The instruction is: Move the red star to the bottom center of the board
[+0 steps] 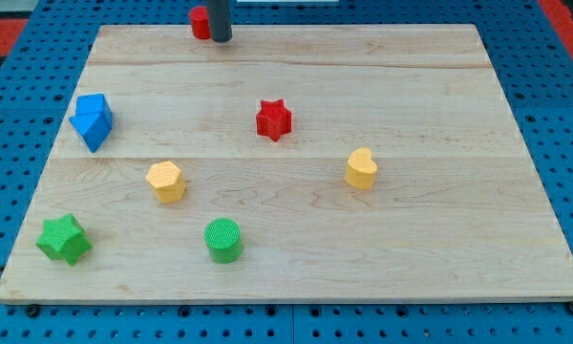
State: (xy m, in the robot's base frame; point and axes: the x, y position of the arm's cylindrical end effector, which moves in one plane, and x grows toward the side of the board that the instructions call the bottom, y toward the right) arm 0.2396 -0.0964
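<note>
Red and small, the red star (274, 119) sat flat on the wooden board (439, 248), a bit above the middle. It had no long side, and I could not tell which way it pointed. Up from the star, at the board's top edge, my tip (220, 39) touched another red block (201, 22). The rod hid part of that block, so its shape was hard to tell. There were no fingers, only the rod. To the star's right and lower was a yellow heart (361, 168). Lower left of it were a yellow hexagon (165, 181), a green cylinder (223, 240) and a green star (64, 239). Far left were a blue cube and a blue triangle, touching.
</note>
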